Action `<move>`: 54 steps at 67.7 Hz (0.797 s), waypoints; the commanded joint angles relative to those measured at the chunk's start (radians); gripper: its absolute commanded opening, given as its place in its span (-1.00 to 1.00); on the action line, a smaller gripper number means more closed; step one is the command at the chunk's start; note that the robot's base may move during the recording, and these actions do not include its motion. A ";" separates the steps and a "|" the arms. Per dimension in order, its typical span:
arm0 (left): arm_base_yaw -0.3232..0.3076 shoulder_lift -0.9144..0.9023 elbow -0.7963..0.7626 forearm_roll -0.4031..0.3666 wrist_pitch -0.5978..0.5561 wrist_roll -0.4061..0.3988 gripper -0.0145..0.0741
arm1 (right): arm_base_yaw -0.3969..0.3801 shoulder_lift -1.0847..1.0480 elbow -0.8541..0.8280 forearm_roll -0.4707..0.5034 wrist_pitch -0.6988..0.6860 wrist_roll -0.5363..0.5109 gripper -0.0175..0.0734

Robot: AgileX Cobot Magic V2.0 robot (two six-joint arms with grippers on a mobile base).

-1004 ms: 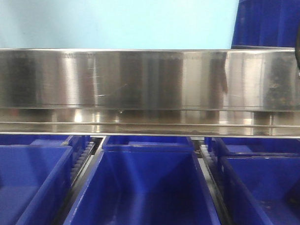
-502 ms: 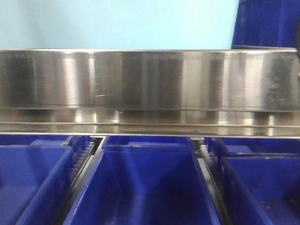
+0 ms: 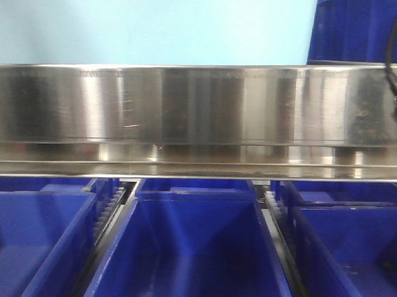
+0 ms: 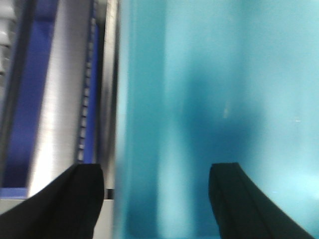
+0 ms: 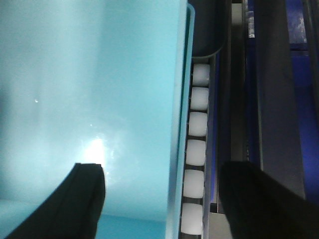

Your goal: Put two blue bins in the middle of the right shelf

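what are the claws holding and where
Nothing clamped: left claw and right claw sit open, each straddling a side wall of the pale blue bin.

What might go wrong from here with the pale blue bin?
The left tool and right tool straddle the walls of the pale blue bin with jaws wide open, so it could slip or skew if moved. It sits close beside the white rollers and might snag there.

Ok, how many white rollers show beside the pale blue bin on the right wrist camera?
6 white rollers, stacked in one column along the pale blue bin's rim, running to the bottom edge; more may be hidden beyond.
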 commanded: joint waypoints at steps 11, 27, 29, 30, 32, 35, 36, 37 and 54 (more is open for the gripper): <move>0.005 -0.010 -0.003 0.069 -0.007 0.016 0.13 | -0.005 -0.002 0.009 -0.005 -0.011 -0.012 0.20; 0.005 -0.010 0.094 0.077 -0.007 0.016 0.13 | -0.005 -0.002 0.096 -0.008 -0.011 -0.010 0.20; 0.005 -0.010 0.104 0.077 -0.007 0.016 0.13 | -0.005 -0.002 0.102 -0.008 -0.011 -0.010 0.20; 0.005 -0.010 0.109 0.077 -0.007 0.016 0.13 | -0.005 -0.002 0.104 -0.008 -0.011 -0.010 0.20; 0.005 -0.010 0.114 0.077 -0.007 0.016 0.13 | -0.005 -0.002 0.106 -0.008 -0.011 -0.010 0.20; 0.005 -0.010 0.117 0.077 -0.007 0.016 0.13 | -0.005 -0.002 0.106 -0.008 -0.011 -0.010 0.20; 0.005 -0.010 0.119 0.077 -0.007 0.016 0.13 | -0.005 -0.002 0.106 -0.011 -0.011 -0.010 0.20; 0.005 -0.010 0.121 0.077 -0.007 0.016 0.13 | -0.005 0.000 0.106 -0.012 -0.011 -0.010 0.20; 0.005 -0.010 0.134 0.079 -0.007 0.016 0.13 | -0.005 0.061 0.106 -0.026 -0.011 -0.010 0.20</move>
